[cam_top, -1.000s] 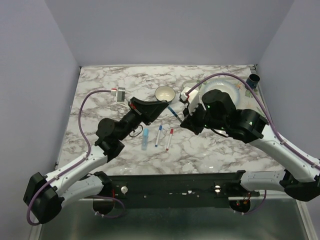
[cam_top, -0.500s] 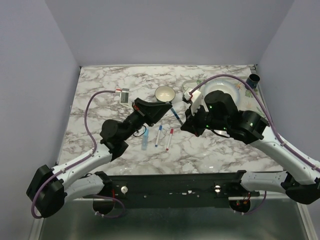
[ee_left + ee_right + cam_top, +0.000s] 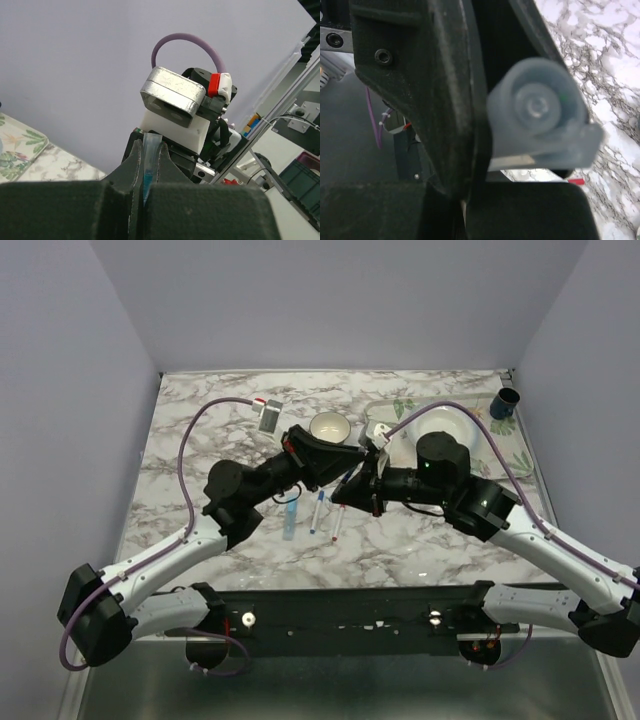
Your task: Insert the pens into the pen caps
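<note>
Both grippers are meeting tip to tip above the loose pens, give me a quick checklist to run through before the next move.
1. Left gripper grip: shut on a slim blue piece, pinched between its fingers. Ok.
2. Right gripper grip: shut, with a blue piece against its fingers; it looks held. Ok.
3. Which piece is the pen and which the cap: cannot tell.
4. The two pieces lined up end to end: they are hidden in the top view. Cannot tell.
5. Clearance over the blue-tipped pen and red-tipped pen lying on the table beneath: plenty. Ok.
</note>
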